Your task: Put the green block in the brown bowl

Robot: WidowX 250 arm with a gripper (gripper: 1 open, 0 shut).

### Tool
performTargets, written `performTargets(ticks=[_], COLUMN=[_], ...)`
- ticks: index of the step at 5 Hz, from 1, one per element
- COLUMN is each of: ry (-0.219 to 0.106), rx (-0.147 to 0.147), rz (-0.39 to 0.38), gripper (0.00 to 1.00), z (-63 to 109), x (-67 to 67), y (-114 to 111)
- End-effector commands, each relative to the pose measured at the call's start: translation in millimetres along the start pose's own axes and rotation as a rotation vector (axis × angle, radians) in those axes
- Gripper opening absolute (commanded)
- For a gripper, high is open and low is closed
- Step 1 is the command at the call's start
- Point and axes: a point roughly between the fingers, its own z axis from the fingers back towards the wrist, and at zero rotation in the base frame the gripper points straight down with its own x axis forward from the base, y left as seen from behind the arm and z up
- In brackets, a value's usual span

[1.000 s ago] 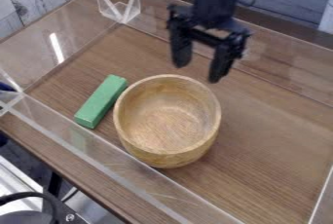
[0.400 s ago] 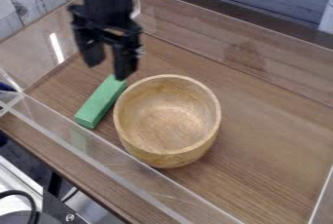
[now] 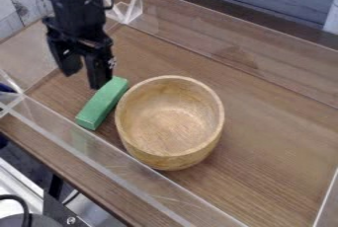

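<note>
The bowl (image 3: 169,122) is pale wood with clear grain, smooth and matt inside. The green block (image 3: 101,103) has a flat, dull finish, without shine. The table (image 3: 251,83) is dark wood-look board with a slight sheen. Clear glossy plastic walls (image 3: 79,142) edge it. The gripper (image 3: 79,68) is matt black.

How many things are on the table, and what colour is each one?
Green: 1, the green block
Brown: 1, the brown bowl, made of wood
Black: 1, the gripper hanging above the block
Total: 3
</note>
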Motion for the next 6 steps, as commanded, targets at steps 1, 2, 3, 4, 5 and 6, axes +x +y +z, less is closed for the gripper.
performTargets(ticks=[1, 2, 3, 4, 5, 6], ry=[-0.029, -0.029, -0.035, -0.038, -0.040, -0.040], rx=[0.020, 0.016, 0.010, -0.002, -0.015, -0.023], rz=[0.004, 0.004, 0.011, 0.032, 0.041, 0.047], gripper=[1.00, 1.00, 1.00, 1.00, 1.00, 1.00], z=[-6.3, -22.6, -34.2, -29.6, -22.3, -17.8], x=[4.8, 7.0, 9.7, 10.7, 12.1, 13.8], y=[8, 9, 12, 9, 7, 6])
